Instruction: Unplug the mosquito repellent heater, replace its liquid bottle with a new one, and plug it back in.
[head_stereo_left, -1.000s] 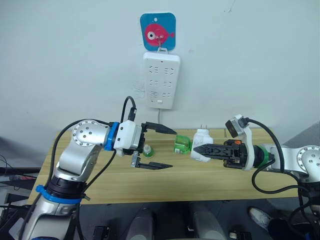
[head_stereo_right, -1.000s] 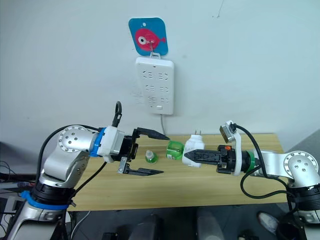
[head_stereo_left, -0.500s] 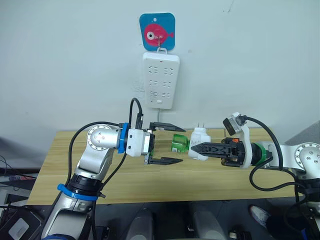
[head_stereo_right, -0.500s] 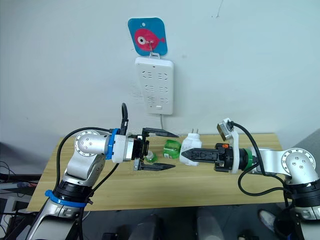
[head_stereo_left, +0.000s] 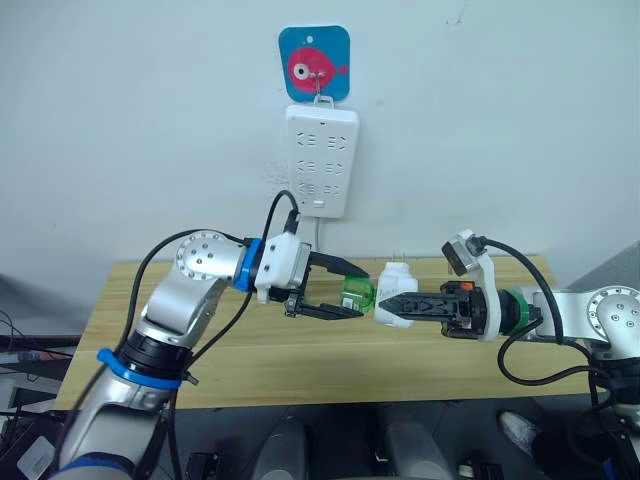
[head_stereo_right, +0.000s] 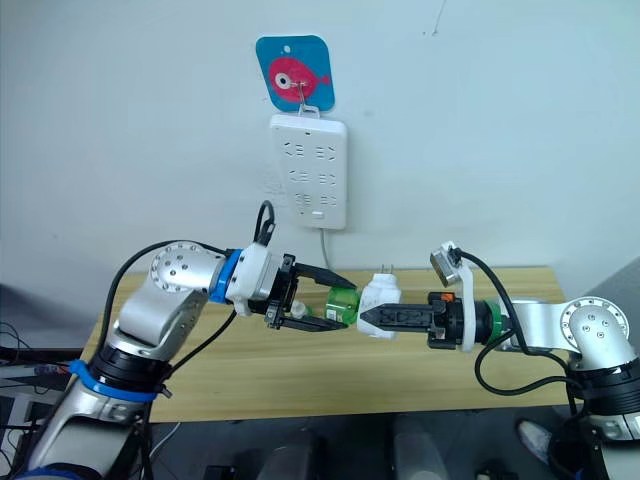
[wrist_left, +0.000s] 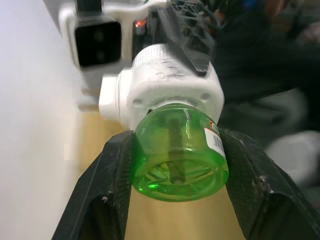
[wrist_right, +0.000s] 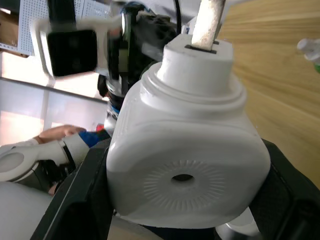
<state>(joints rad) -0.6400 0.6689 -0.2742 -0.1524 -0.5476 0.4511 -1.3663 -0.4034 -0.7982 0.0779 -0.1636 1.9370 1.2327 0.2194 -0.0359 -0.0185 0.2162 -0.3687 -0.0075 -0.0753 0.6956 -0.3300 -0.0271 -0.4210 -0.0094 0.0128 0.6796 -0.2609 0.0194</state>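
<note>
Black fingers of the left gripper (head_stereo_left: 345, 292), which a second ago hung spread and well short of the heater, have now come across so that its jaws sit on either side of the green liquid bottle (wrist_left: 178, 151), touching its sides though I cannot tell how firmly they pinch. That bottle is still seated in the mosquito repellent heater (head_stereo_left: 395, 298), held in mid-air above the wooden worktop (head_stereo_left: 300, 355) with the right gripper (head_stereo_left: 392, 303) pressed onto its white body, so unscrewing looks to be the next step. Room is open all round the pair, with the power strip (head_stereo_left: 322, 160) well above on the wall and the worktop's front edge below.
</note>
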